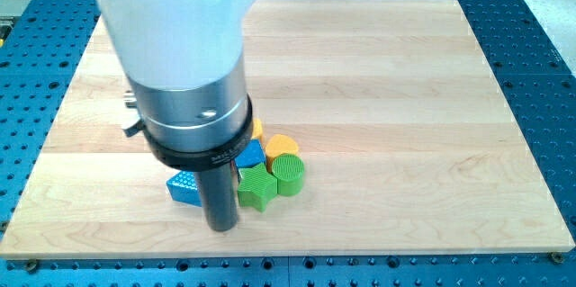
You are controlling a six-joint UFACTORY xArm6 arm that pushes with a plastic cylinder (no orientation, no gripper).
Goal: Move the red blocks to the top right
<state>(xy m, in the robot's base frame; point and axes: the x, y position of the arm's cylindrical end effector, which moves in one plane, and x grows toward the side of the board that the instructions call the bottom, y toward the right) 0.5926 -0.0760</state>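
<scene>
Your rod has no pincer at all, so nothing is held; it can only shove. My tip [221,228] sits near the tabletop's [405,98] bottom edge, left of centre, just beside the green star block [256,188] and the blue block [185,187], which lies on its left.

You can't see a red block now. A tight cluster shows only the green cylinder [290,173], a yellow heart [282,146], a second blue block [251,155] and an orange sliver [257,129]. The arm's big housing hides much of that area, so any red blocks may sit behind it; I cannot tell.

Judging by their neighbours, expect small, stiff, light pieces that slide easily and may spin off a glancing push. Press squarely on the side facing away from the top right corner.

Writing on the arm's black collar is too small to read.
</scene>
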